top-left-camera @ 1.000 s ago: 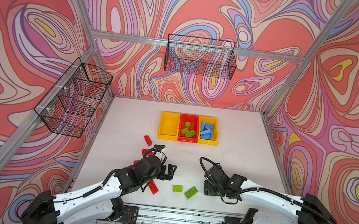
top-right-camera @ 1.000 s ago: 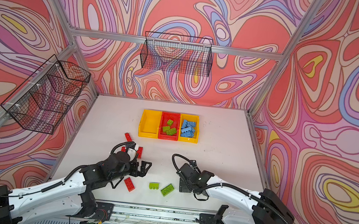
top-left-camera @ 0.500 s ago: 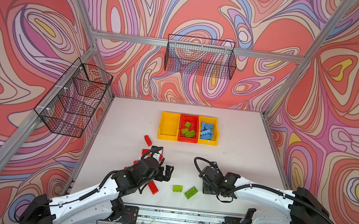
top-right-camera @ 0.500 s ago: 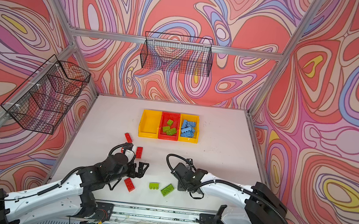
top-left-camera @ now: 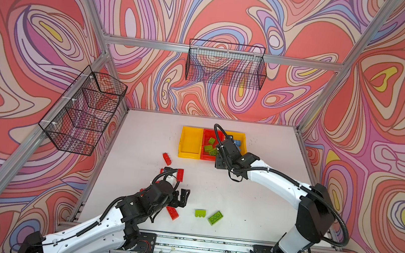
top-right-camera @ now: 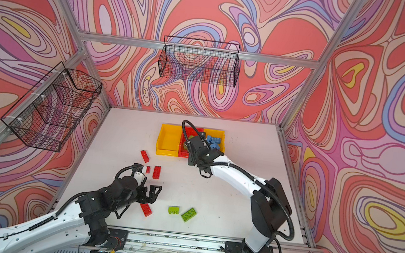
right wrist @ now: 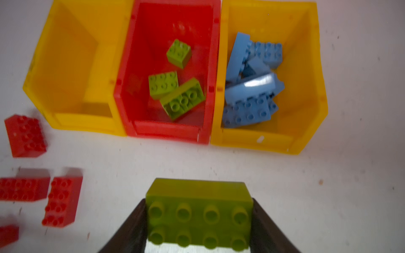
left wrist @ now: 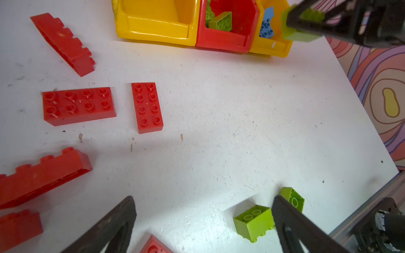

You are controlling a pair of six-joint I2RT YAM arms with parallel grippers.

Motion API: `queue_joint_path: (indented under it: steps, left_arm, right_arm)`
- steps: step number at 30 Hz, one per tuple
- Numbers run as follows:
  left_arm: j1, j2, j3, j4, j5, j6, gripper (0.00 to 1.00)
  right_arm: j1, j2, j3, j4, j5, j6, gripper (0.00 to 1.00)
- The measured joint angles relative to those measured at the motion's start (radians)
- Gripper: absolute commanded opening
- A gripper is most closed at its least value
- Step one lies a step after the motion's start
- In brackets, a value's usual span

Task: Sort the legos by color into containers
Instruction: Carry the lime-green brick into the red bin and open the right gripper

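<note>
My right gripper (right wrist: 198, 219) is shut on a lime green lego (right wrist: 198, 210) and hangs over the table just in front of the red container (right wrist: 166, 131); in both top views it is at the bins (top-left-camera: 219, 151) (top-right-camera: 193, 147). That container holds three green legos (right wrist: 173, 92). Blue legos (right wrist: 247, 92) fill the yellow container (right wrist: 302, 65) beside it, and the other yellow container (right wrist: 65, 65) holds nothing. My left gripper (top-left-camera: 183, 195) (left wrist: 202, 201) stands open above bare table. Two green legos (top-left-camera: 200, 213) (top-left-camera: 216, 217) and several red legos (top-left-camera: 180, 175) (left wrist: 79, 106) lie near it.
Black wire baskets hang on the back wall (top-left-camera: 226, 64) and the left wall (top-left-camera: 82, 112). An aluminium rail (top-left-camera: 207, 246) runs along the table's front edge under both arm bases. A red lego (top-left-camera: 172, 212) lies partly under my left wrist.
My right arm has swung from the table's front middle back to the bins, and a green lego now sits between its fingers. My left arm has barely moved.
</note>
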Motion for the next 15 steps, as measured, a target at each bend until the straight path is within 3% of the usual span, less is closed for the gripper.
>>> queue_joint_path:
  steps: [5,8,13,15]
  left_arm:
    - [0.000,-0.095,-0.010,-0.068,-0.029,-0.015,1.00]
    - [0.000,-0.127,-0.010,-0.111,-0.055,-0.017,1.00]
    - [0.000,-0.127,-0.009,-0.163,-0.088,-0.015,1.00]
    - [0.000,-0.118,-0.005,-0.168,-0.095,-0.013,1.00]
  right_arm:
    - [-0.067,0.219,0.229,0.023,-0.034,-0.087,0.48]
    - [-0.084,0.341,0.357,0.014,-0.051,-0.122,0.55]
    - [-0.102,0.473,0.506,-0.008,-0.076,-0.158,0.86]
    - [-0.107,0.481,0.521,-0.016,-0.087,-0.171,0.93]
